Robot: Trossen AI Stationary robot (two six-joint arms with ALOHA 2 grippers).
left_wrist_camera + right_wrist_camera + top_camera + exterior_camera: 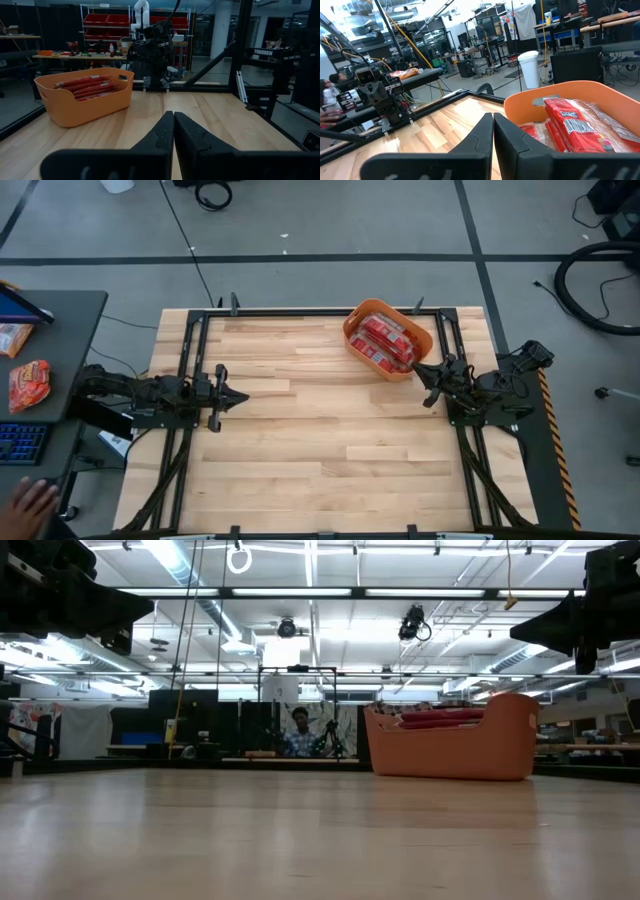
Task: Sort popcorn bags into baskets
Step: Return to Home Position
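Observation:
An orange basket (pixel 352 332) stands on the wooden table near its far right corner. Several red popcorn bags (pixel 386 340) lie stacked inside it; they also show in the right wrist view (pixel 580 125) and the left wrist view (pixel 85 84). My left gripper (pixel 243 396) rests shut at the table's left side, pointing level toward the right. My right gripper (pixel 424 370) is shut too, at the table's right side, its tips beside the basket's near right wall (pixel 520 107). Neither has anything between its fingers.
A black frame (pixel 190 340) runs round the table. A side table at the left holds an orange-red snack pouch (pixel 28 383). A person's hand (pixel 30 502) shows at the lower left. The wooden top (pixel 330 440) lies bare between the two arms.

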